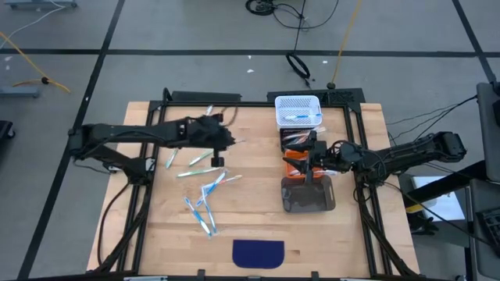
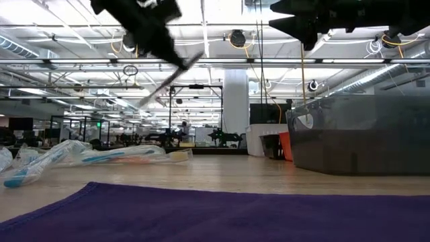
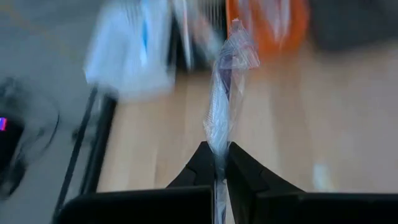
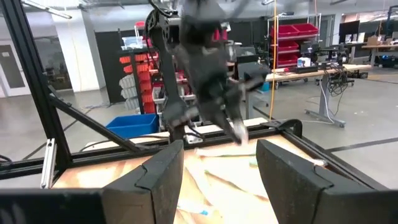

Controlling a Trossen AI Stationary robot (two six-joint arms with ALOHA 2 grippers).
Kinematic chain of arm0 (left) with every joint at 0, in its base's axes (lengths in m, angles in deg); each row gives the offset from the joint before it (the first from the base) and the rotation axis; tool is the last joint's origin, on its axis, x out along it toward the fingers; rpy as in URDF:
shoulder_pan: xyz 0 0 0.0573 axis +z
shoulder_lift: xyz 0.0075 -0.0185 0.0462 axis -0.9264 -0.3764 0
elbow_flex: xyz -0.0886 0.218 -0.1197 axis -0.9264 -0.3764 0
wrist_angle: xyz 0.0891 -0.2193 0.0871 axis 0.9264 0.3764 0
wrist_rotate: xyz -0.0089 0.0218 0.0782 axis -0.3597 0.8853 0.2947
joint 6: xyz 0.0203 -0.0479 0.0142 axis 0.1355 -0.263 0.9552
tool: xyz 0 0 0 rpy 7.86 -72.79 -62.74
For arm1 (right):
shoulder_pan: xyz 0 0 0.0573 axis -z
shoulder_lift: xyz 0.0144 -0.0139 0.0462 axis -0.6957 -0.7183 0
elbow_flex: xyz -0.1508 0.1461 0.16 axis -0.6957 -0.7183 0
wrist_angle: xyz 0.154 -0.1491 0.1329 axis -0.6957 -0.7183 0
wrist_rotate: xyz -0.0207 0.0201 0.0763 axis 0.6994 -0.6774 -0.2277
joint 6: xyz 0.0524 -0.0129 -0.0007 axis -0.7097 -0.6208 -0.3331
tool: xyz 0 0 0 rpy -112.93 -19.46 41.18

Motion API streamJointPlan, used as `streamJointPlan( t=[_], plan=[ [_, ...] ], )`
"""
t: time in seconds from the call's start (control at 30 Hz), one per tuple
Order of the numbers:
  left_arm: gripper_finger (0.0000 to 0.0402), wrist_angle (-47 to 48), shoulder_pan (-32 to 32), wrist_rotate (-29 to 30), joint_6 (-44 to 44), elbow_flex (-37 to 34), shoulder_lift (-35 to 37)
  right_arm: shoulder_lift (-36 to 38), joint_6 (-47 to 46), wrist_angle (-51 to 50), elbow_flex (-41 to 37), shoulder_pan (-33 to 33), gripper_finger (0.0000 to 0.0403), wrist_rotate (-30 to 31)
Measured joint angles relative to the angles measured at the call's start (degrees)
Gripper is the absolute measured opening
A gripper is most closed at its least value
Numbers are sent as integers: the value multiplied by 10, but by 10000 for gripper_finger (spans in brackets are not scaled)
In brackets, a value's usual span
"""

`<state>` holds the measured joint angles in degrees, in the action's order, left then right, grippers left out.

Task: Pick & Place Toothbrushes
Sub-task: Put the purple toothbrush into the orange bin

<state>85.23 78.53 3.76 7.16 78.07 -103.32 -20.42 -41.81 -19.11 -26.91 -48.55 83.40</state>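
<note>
Several wrapped toothbrushes (image 1: 205,195) lie loose on the wooden table's left half; they also show in the low view (image 2: 80,156). My left gripper (image 1: 219,156) hangs above them and is shut on one clear-wrapped toothbrush (image 3: 227,81), which shows slanted in the low view (image 2: 168,81). My right gripper (image 1: 316,170) is open and empty, with its fingers (image 4: 155,180) apart. It hovers over the row of bins on the table's right half, beside the orange bin (image 1: 295,161). My left gripper pinches the wrapped toothbrush near one end (image 3: 217,149) between its two fingers. The rest of the brush sticks out past the fingertips. The brush is lifted clear of the table and slants downward (image 2: 151,95).
A white basket (image 1: 298,101) holding one toothbrush stands at the far end of the bin row. Nearer come a dark bin (image 1: 295,138), the orange bin and a grey bin (image 1: 308,195). A blue cloth (image 1: 258,252) lies at the near edge. A black frame (image 1: 359,156) borders the table.
</note>
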Motion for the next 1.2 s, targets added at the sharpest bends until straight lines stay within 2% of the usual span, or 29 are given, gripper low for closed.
streamJointPlan(
  t=[0.2, 0.37, 0.63, 0.8, 1.07, 1.2],
  plan=[
    [9, -145, -9, -67, -50, 1, 16, -3, 12, 29, 0, 0, 194, 0],
    [5, -239, -29, -94, -58, 0, -3, -3, 13, 39, 0, 0, 194, 0],
    [5, -366, -58, -95, -68, 0, -64, -6, 26, 68, 0, 0, 194, 0],
    [13, -442, -67, -95, -70, 1, -104, -37, 46, 107, 0, 0, 194, 0],
    [14, -511, -69, -101, -99, 0, -160, -104, 55, 190, 0, 18, 194, 0],
    [6, -532, -69, -101, -100, 0, -183, -130, 54, 196, 10, 22, 194, -2]
  ],
)
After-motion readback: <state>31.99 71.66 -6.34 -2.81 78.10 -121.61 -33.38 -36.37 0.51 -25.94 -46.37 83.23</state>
